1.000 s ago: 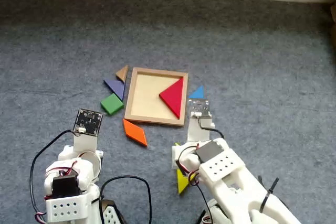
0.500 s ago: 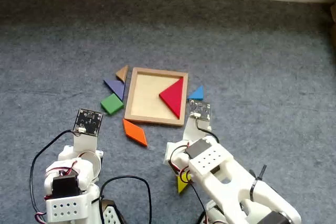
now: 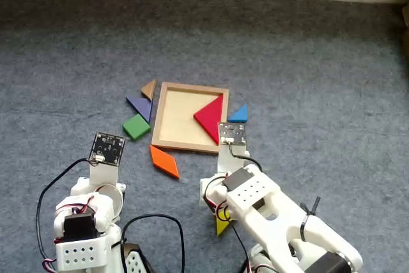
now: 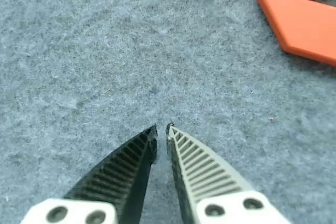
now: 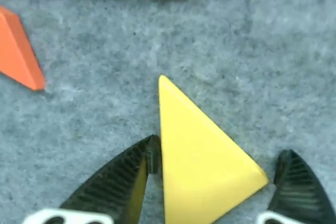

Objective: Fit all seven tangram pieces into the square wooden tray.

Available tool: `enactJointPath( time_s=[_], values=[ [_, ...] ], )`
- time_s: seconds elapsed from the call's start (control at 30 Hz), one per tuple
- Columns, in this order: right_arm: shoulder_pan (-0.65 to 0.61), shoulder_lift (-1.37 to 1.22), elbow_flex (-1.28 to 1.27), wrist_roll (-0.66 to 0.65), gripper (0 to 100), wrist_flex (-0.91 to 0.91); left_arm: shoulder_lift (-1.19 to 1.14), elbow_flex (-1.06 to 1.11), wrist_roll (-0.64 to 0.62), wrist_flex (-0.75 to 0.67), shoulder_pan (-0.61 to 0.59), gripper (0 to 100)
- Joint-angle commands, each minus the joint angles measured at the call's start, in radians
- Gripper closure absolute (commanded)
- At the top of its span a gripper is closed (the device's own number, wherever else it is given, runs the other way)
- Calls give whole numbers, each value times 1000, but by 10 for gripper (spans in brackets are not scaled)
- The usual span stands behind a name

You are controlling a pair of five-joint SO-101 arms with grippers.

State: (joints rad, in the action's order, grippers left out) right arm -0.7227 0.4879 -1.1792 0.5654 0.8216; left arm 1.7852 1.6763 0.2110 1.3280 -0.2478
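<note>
Grey, fuzzy felt covers the table [image 3: 307, 81]. The right jaws are spread wide around a flat, smooth yellow triangle [image 5: 202, 166] lying between them. One ribbed tip is just beside its straight edge, the other near its outer corner. Ahead of those jaws lies the square wooden tray [image 3: 185, 143], with a red triangle [image 3: 211, 118] inside. The left jaws are pressed nearly together, gripping nothing. An orange parallelogram [image 4: 299, 24] and a green square [image 3: 135, 126] lie ahead of them.
</note>
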Motion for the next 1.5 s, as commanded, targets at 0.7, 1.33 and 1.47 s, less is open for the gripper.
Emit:
enactJointPath(
  time_s=[0.7,1.33,1.47],
  values=[
    [-61,-12,27,-28,762,67,27,19,-6,6,7,944],
    [-41,1,79,-218,851,71,27,19,-6,6,7,944],
    [16,1,88,-216,851,74,27,19,-6,6,7,944]
  ],
)
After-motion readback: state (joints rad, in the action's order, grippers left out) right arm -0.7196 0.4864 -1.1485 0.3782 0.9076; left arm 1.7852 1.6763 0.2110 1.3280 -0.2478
